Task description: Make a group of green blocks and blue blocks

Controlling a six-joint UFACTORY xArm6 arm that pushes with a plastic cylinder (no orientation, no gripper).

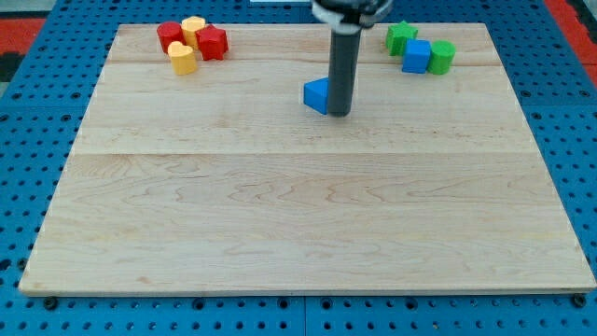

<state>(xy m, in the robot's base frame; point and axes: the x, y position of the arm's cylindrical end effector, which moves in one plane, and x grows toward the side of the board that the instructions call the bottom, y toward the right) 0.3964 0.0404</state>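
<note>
Lab bench: blue pegboard [28,112], wooden board [298,224].

My tip [340,114] beside blue block [317,95]

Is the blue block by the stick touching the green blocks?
No, the blue triangular block sits beside my tip near the board's middle top, far from the green blocks at the view's top right.

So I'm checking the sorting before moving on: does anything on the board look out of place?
One blue block sits alone near the board's top middle, apart from the green block, blue cube and green cylinder grouped at the view's top right. My tip is against its right side.
</note>
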